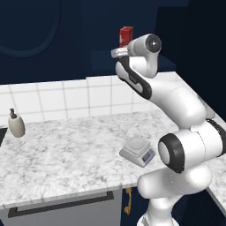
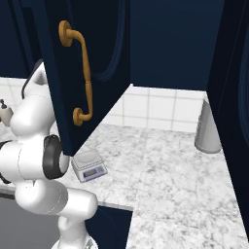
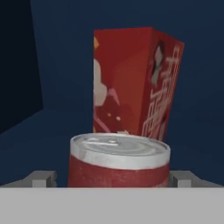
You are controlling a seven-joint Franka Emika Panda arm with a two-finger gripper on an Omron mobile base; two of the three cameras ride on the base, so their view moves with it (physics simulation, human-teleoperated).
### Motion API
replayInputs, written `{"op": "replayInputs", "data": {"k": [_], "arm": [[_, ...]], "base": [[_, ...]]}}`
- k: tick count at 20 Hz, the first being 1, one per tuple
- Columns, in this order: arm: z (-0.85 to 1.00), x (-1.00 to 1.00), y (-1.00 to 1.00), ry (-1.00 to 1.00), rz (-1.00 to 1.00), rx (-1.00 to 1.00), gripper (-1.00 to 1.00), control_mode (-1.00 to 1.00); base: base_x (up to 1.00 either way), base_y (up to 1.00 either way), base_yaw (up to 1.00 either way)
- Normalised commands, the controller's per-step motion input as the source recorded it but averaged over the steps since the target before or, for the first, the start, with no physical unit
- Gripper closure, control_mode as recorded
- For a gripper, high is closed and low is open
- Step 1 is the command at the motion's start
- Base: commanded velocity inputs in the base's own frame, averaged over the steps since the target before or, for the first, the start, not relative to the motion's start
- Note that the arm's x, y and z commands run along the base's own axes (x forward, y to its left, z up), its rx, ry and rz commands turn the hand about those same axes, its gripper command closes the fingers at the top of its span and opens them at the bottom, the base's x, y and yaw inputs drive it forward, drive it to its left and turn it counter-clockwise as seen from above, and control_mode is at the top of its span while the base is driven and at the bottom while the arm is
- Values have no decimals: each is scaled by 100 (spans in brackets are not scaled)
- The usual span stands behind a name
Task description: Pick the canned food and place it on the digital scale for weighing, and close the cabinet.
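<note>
Where white tiles back the marble counter (image 1: 66, 154), digital scale (image 1: 138, 151) near its edge, gripper (image 3: 113, 179) spread around canned food (image 3: 119, 161).

Red-white box (image 3: 135, 83) upright on dark shelf, soap bottle (image 1: 16, 124) at far left of marble counter (image 1: 66, 154) by white tile wall (image 1: 66, 97), grey cylinder (image 2: 208, 129) at counter's right, grey drawer (image 1: 62, 207) below.

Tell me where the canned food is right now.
In the hand view the canned food stands inside the dark cabinet, right before the camera between the two fingertips, with the red-and-white box just behind it.
</note>
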Motion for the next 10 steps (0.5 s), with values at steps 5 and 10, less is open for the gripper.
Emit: {"op": "replayInputs", "data": {"k": [5, 10], "arm": [[-16, 9, 7, 1, 0, 0, 100, -100], [-33, -12, 5, 10, 0, 0, 100, -100]], "base": [[0, 0, 0], [0, 0, 0]]}}
